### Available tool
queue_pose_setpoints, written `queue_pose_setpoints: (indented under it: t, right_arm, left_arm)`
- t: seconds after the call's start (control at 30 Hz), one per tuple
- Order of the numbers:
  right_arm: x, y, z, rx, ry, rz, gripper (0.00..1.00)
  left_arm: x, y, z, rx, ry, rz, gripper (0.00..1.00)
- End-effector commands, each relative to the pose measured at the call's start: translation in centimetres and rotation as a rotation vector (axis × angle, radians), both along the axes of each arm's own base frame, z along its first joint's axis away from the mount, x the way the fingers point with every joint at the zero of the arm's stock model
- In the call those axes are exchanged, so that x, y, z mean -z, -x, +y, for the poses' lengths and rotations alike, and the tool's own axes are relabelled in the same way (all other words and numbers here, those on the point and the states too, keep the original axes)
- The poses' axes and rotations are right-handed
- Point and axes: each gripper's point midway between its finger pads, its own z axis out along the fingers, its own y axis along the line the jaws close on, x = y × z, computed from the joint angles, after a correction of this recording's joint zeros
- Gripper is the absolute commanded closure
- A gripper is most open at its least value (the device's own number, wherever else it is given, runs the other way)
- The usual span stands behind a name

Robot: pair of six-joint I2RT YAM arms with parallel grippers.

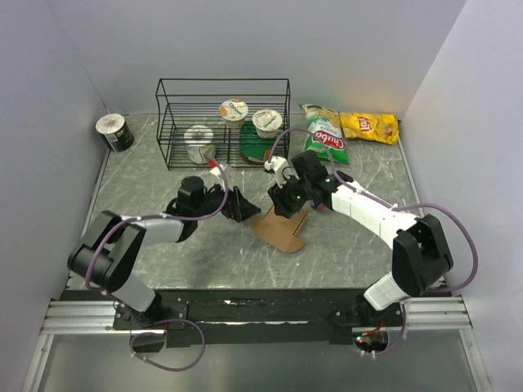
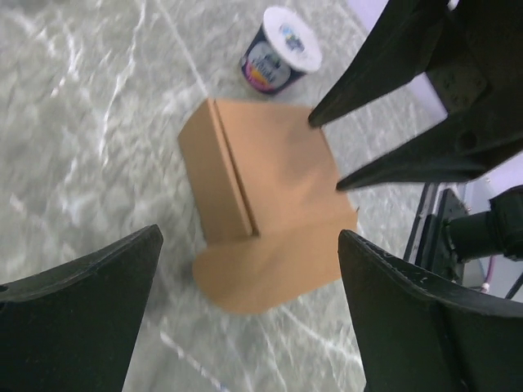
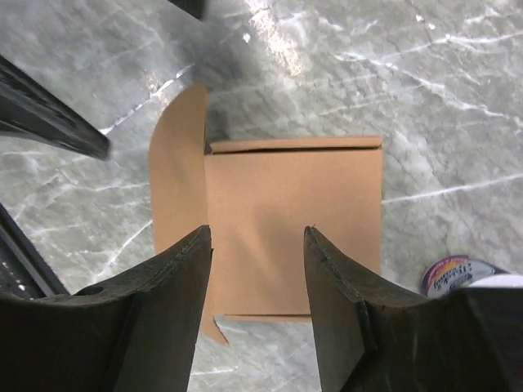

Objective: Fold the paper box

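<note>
Paper box [image 1: 282, 227] [image 2: 261, 196] [image 3: 294, 237]: plain brown cardboard, matte, unprinted, lying mid-bench and only partly folded. One square panel is facing up, a narrow creased wall is rising along one edge, and a round-ended flap is lying flat on the stone-look surface. In the top view its longer run is stretching from under the right arm toward the near edge, slanting a little right.

Right gripper [image 1: 286, 200] [image 3: 257, 233] is hovering directly over the square panel, black tapered jaws parted with nothing between them. Left gripper [image 1: 237, 204] [image 2: 249, 237] is sitting just beside the box on the left, jaws spread wide and empty.

Bench [image 1: 163, 188]: grey, white-veined, glossy. A yogurt cup [image 2: 279, 49] is standing near the box; a black wire rack [image 1: 222, 122] is standing at the far side.
</note>
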Motion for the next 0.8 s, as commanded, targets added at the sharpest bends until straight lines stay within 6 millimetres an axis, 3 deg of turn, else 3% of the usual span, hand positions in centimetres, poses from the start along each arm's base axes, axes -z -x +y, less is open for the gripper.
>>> queue_pose_setpoints:
  t: [0.0, 0.07, 0.1, 0.2, 0.37, 0.57, 0.77]
  right_arm:
    - [-1.7, -0.8, 0.9, -0.022, -0.052, 0.002, 0.39]
    - [-2.5, -0.8, 0.7, -0.014, -0.062, -0.014, 0.26]
    - [-2.7, -0.8, 0.4, -0.006, -0.059, -0.025, 0.09]
    - [-2.2, -0.6, -0.4, -0.003, -0.063, -0.013, 0.01]
    - [-0.6, -1.9, -1.8, 0.066, -0.090, 0.072, 0.02]
    - [0.4, -3.5, -2.3, 0.073, -0.146, 0.125, 0.05]
    - [1.9, -4.7, -2.6, 0.090, -0.172, 0.196, 0.19]
  left_arm:
    - [-2.5, -0.5, -1.8, 0.096, 0.087, -0.086, 0.05]
    - [-1.9, 0.0, -1.9, 0.126, 0.092, -0.073, 0.04]
    - [-1.3, 0.2, -1.9, 0.132, 0.086, -0.063, 0.04]
    - [-0.1, 0.8, -1.8, 0.149, 0.074, -0.046, 0.04]
    - [1.8, 1.7, -1.4, 0.145, 0.069, -0.009, 0.04]
    - [2.3, 2.2, -1.4, 0.173, 0.074, -0.012, 0.04]
    - [3.6, 2.6, -1.5, 0.201, 0.058, 0.007, 0.11]
